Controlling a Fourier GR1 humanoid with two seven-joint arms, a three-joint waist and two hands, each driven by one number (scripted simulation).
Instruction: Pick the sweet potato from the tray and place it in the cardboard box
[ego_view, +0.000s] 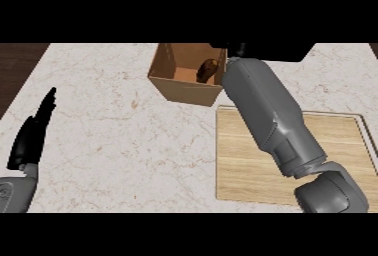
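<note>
The brown sweet potato (209, 71) lies inside the open cardboard box (184, 90) at the counter's far middle, leaning toward the box's right wall. My right forearm stretches from the lower right up to the box's right rim. My right hand (262, 51) shows only as a black shape at the picture's top, just right of the box and above the sweet potato. The wooden tray (339, 135) lies at the right under that forearm, with nothing visible on it. My left hand (33, 132) rests open at the left edge, fingers up.
The marble counter (125, 145) spreads between my left hand and the tray. A dark wooden floor strip (16, 65) borders the counter at the far left.
</note>
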